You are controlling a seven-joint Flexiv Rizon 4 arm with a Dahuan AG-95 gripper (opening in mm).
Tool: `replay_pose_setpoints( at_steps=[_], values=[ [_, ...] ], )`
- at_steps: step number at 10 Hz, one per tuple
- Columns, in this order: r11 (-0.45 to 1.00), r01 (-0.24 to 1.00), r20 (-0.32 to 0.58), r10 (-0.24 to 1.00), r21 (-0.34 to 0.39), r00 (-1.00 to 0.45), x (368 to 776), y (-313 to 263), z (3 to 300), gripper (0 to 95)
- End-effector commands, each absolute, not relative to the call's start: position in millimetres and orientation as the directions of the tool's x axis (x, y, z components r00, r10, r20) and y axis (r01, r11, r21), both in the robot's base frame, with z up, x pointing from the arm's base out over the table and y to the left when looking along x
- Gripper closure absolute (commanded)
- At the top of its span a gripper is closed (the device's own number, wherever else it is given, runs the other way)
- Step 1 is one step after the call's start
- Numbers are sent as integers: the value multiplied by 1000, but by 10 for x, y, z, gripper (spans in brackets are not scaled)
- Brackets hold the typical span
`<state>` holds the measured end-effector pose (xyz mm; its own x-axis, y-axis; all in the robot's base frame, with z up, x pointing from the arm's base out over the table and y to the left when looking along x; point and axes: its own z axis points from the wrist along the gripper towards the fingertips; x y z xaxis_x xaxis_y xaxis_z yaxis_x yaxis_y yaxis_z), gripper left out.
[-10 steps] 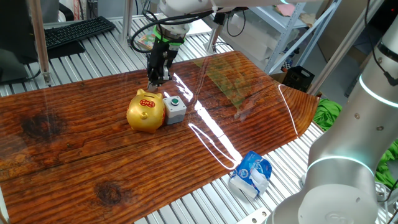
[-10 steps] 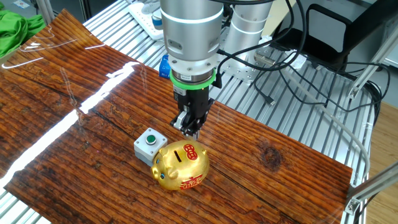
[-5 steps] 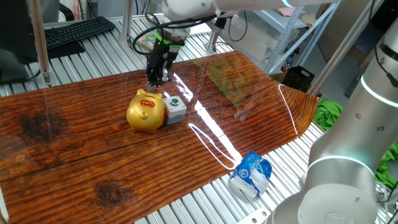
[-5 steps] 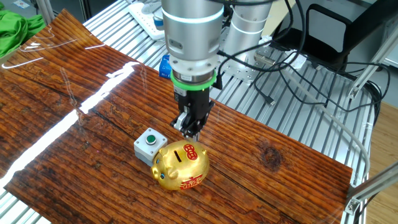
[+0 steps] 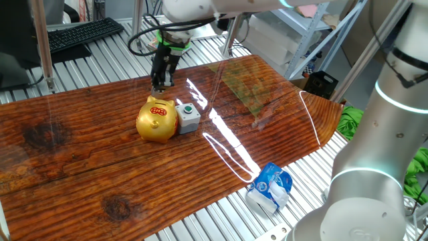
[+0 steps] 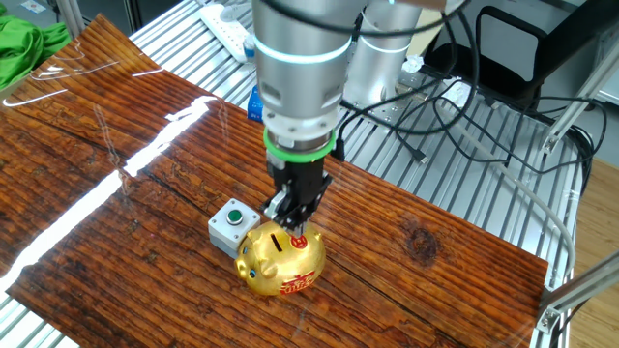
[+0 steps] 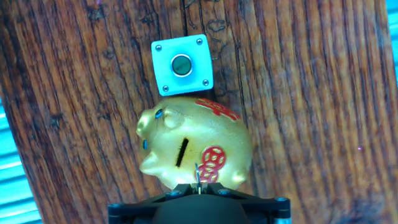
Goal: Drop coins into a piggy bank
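The shiny gold piggy bank stands on the wooden table top, with red marks on its back. Seen from the hand, the piggy bank has its dark slot just left of the fingers. My gripper hangs close over the pig's back, pointing down. Its jaws are shut on a thin, edge-on sliver that looks like a coin. The coin is too small to make out in the fixed views.
A small grey box with a green button touches the pig's side. A crumpled blue-and-white packet lies at the table's near edge. Green cloth and cables lie off the table.
The gripper has shifted only slightly above the pig's back, still shut. The pig and the grey box have not moved.
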<state>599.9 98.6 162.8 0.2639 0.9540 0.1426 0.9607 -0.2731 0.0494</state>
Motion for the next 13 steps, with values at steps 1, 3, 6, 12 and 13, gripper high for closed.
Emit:
replay_pose_setpoints(
  at_steps=[1, 3, 6, 12, 13],
  values=[
    [-276, 959, 141, 954, 62, 265, 6058, 911, 1559, 950],
    [-271, 960, 139, 956, 70, 260, 6099, 872, 1496, 950],
    [-296, 953, 132, 949, 71, 285, 6110, 876, 1474, 950],
    [-382, 920, 149, 918, 89, 367, 6081, 873, 1487, 950],
    [-396, 914, 154, 912, 91, 380, 6077, 870, 1492, 950]
  ],
)
